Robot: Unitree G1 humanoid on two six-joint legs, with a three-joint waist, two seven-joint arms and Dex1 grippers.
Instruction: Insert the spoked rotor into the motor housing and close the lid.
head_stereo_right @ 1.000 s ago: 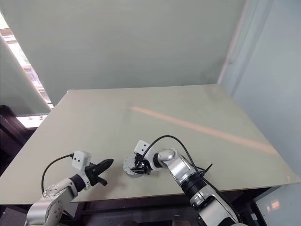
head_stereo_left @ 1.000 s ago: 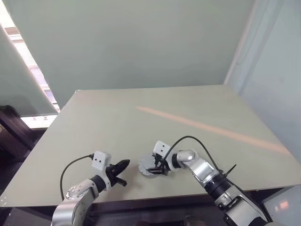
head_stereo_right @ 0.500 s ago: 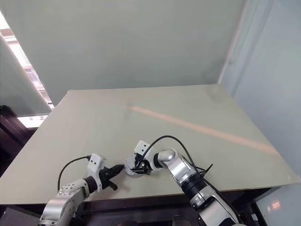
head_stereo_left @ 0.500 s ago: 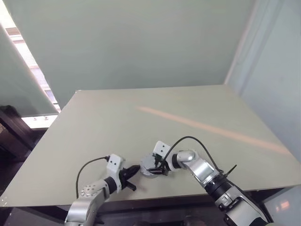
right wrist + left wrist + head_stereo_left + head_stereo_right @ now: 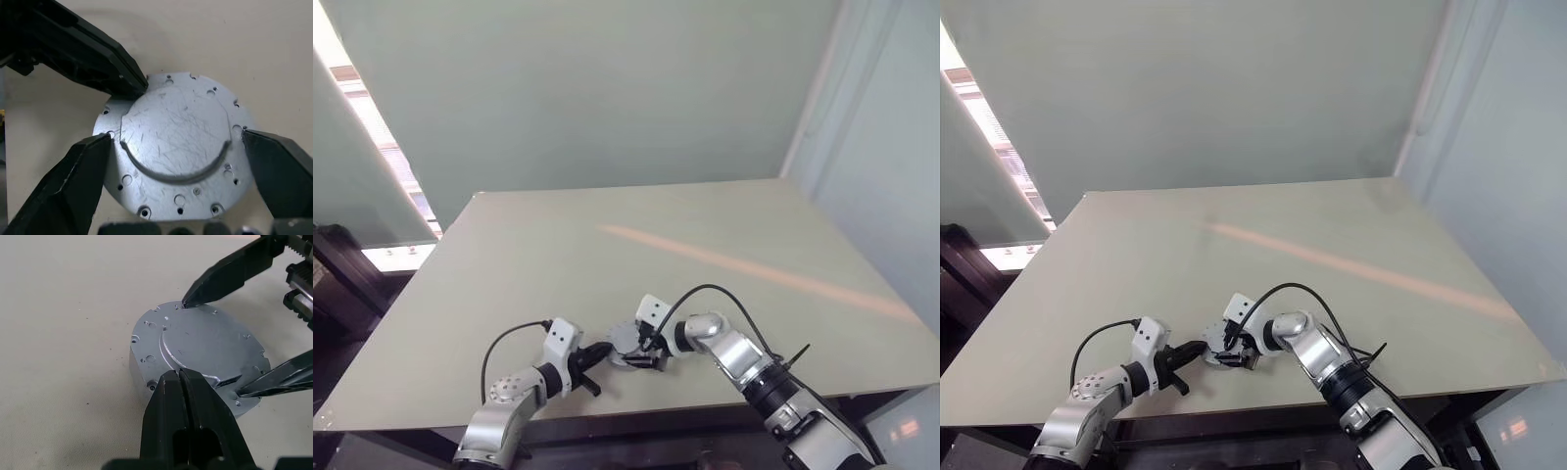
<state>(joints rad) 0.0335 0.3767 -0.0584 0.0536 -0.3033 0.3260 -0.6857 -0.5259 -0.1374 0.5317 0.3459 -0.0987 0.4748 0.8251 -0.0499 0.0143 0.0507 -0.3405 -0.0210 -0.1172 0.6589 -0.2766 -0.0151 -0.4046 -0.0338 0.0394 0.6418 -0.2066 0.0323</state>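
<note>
The right gripper (image 5: 176, 147) is seen with its two black fingers spread wide, one on each side of a round silver-grey metal disc (image 5: 176, 147) that lies flat on the pale table (image 5: 705, 255). In the right wrist view the finger tips stand at the disc's rim on opposite sides; whether they press it cannot be told. The left gripper (image 5: 180, 374) is seen pinched together with nothing between its fingers, and its joined tips are set against the near edge of the same disc. The disc is shown as a scratched, flat-topped part with a raised, partly circular central plate and small holes around its border. It is taken to be the assembled motor housing with the lid seated on top, though no copper windings or ribbed edge can be made out. In the head views the disc (image 5: 628, 343) is placed near the front edge of the table, between the two grippers, with the left one (image 5: 598, 350) just beside it.
</note>
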